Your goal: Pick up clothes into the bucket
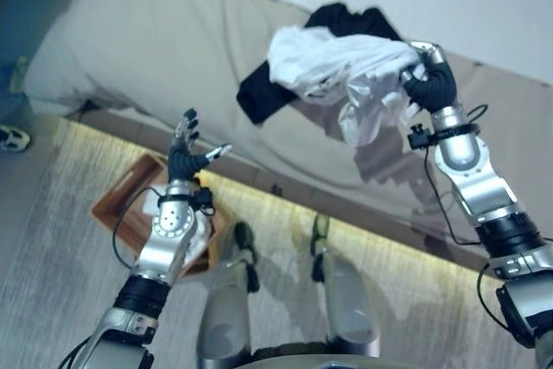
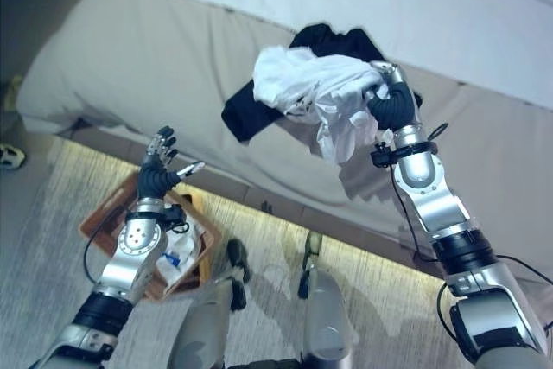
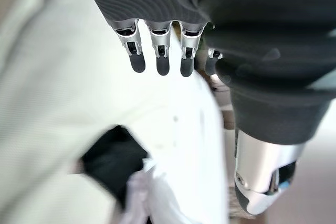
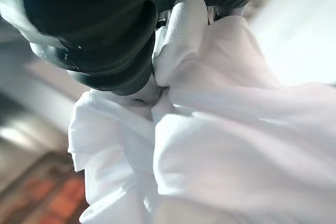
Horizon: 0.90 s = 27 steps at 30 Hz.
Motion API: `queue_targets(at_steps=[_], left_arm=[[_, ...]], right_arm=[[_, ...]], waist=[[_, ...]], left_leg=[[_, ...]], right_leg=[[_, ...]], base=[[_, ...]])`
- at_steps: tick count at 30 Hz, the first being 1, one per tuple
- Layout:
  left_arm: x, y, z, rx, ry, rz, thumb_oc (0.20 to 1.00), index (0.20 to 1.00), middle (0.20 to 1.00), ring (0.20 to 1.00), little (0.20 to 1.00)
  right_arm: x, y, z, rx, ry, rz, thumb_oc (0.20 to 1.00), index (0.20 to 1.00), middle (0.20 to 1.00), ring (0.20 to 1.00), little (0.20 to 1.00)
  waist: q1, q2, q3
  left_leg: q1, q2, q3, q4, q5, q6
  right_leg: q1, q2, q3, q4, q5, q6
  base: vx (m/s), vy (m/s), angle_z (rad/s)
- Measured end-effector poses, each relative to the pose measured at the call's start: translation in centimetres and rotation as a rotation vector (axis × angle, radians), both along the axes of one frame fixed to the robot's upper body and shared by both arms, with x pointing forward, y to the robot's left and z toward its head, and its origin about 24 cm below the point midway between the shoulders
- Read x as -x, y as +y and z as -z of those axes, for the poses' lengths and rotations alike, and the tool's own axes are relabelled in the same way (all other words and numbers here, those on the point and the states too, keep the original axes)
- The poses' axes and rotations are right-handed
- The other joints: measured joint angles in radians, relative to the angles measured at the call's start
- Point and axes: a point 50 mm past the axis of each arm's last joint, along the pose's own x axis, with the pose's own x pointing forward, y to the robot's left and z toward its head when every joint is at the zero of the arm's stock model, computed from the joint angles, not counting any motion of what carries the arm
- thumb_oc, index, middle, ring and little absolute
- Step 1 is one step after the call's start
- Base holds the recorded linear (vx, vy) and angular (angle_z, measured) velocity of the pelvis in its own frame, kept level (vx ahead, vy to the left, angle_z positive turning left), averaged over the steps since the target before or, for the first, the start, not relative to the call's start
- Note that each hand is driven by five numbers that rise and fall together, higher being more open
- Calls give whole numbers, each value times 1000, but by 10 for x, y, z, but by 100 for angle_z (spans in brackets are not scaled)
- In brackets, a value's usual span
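Note:
My right hand (image 1: 429, 75) is shut on a white garment (image 1: 346, 75), held bunched above the beige bed (image 1: 155, 41); the cloth (image 4: 220, 145) fills the space past the hand's cover in the right wrist view. A black garment (image 1: 263, 92) is held up above the bed too, partly hidden behind the white one. My left hand (image 1: 186, 155) is open, fingers straight (image 3: 157, 59), raised above the brown wooden basket (image 1: 130, 200) on the floor at the lower left. The basket (image 2: 108, 213) holds some light cloth.
The bed's front edge runs across the view, with a lit strip beneath it. A striped rug (image 1: 52, 283) covers the floor around the basket. A shoe (image 1: 10, 137) lies at the far left.

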Motion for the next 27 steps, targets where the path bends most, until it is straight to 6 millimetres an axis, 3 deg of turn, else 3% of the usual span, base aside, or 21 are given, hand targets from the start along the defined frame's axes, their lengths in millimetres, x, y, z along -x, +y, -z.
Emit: queue_targets(at_steps=[4, 9, 21, 27], left_arm=[[-7, -13, -17, -205, -49, 72, 1000, 1000, 1000, 1000, 1000], [-9, -33, -14, -256, -37, 169, 1000, 1000, 1000, 1000, 1000], [-15, -108, -12, -111, 66, 575, 1000, 1000, 1000, 1000, 1000], [-7, -136, 8, -30, 219, 774, 1000, 1000, 1000, 1000, 1000]], right_arm=[[3, 4, -2, 6, 54, -110, 200, 200, 200, 200, 200], [7, 16, 6, 5, 133, -234, 200, 200, 200, 200, 200], [19, 34, 31, -20, 310, -425, 200, 200, 200, 200, 200], [20, 41, 39, -27, 364, -466, 200, 200, 200, 200, 200]], waist=[[1, -19, -68], [-31, -22, -144], [-63, -19, -298], [-83, -6, -337]], left_leg=[[71, 6, 13, -44, 5, -6], [149, 4, 23, -83, 3, -14], [276, 4, 47, -164, 6, -28], [308, 2, 49, -182, 9, -32]], right_leg=[[65, 20, 4, -49, 9, -4], [139, 24, 6, -87, 11, -1], [249, 42, 15, -157, 15, 6], [277, 44, 15, -170, 15, 6]], base=[[119, -17, -10], [117, -21, -6], [77, -5, -5], [32, 6, 0]])
